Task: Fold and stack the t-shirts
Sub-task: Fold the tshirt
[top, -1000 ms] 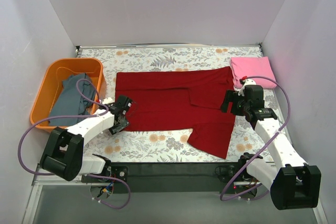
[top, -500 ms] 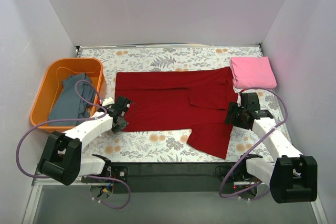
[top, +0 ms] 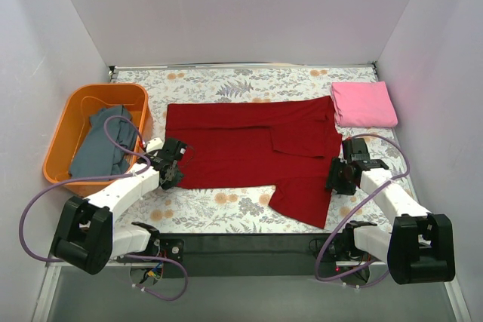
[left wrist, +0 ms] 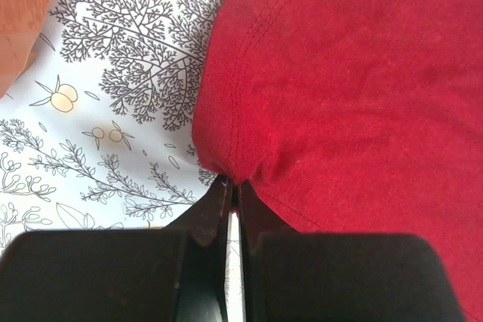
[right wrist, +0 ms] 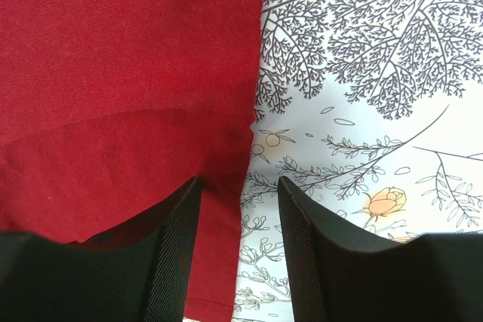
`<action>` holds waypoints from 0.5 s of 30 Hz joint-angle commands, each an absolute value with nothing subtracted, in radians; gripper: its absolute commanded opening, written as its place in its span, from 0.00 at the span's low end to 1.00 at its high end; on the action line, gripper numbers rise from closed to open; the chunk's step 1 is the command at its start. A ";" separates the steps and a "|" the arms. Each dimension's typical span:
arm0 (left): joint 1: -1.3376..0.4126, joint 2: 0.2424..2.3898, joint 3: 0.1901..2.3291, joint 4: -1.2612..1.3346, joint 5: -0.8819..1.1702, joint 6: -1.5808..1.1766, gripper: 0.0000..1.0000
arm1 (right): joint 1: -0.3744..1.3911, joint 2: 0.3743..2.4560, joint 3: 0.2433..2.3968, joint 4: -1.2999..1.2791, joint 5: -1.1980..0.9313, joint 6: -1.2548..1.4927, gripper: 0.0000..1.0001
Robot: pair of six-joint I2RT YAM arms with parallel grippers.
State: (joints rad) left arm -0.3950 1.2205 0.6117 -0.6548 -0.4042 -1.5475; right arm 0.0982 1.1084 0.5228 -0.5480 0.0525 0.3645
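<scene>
Pinch on dark red t-shirt (top: 249, 141), 9 o'clock corner, by left end effector (left wrist: 234, 186); right end effector (right wrist: 240, 186) closing, 3 o'clock edge.

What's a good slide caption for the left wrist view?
The left gripper pinches the dark red t-shirt at its edge, above the floral tablecloth.
</scene>
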 commanded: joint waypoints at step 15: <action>-0.399 1.190 0.598 -0.646 -0.411 -1.543 0.00 | 0.095 1.155 0.523 -0.544 -0.020 0.347 0.41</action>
State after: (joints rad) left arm -0.3950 1.2171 0.6018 -0.6506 -0.4026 -1.5448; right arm 0.0982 1.1542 0.5468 -0.5247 0.0376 0.3439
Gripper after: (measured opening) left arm 0.027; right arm 0.417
